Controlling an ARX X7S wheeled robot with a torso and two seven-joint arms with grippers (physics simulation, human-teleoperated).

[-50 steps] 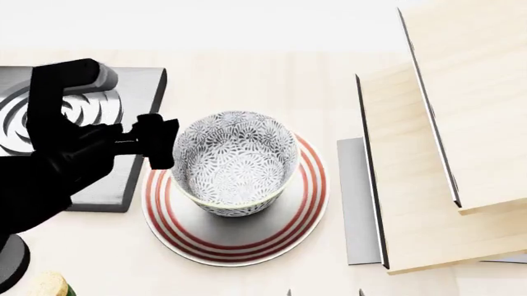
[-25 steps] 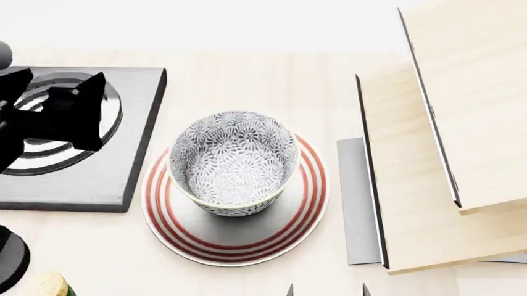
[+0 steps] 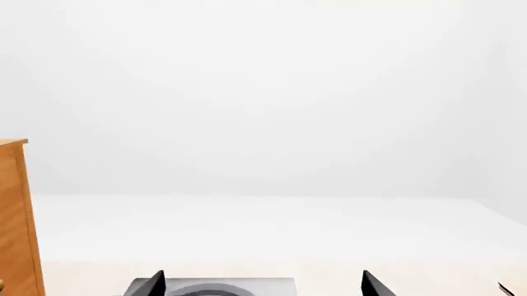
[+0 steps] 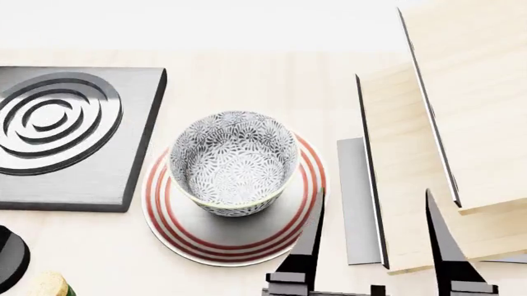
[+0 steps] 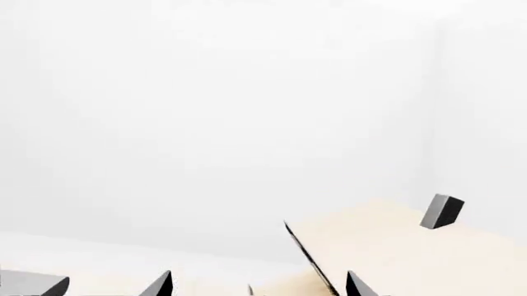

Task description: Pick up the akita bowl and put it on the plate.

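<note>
The akita bowl [image 4: 234, 161], white with a dense dark floral pattern, stands upright on the plate [image 4: 239, 243], a white disc with red rings. In the head view my right gripper [image 4: 374, 191] comes up from the bottom edge, open, its fingers [image 4: 315, 237] just right of the plate and empty. The right wrist view shows the right gripper [image 5: 259, 272] only as two spread tips. My left gripper [image 3: 263, 272] is out of the head view. Its wrist view shows two wide-apart tips with nothing between them, over the burner [image 3: 214, 287].
A dark grey square burner [image 4: 58, 123] with raised rings lies left of the plate. Light wooden panels [image 4: 445, 123] and a grey slab [image 4: 354, 203] stand to the right. A black round object [image 4: 10, 256] and a yellowish thing [image 4: 45, 285] sit at the bottom left.
The left arm has drawn back from beside the bowl, leftward and out of the head view. The right gripper's fingers have risen into the head view. The bowl and plate have not moved.
</note>
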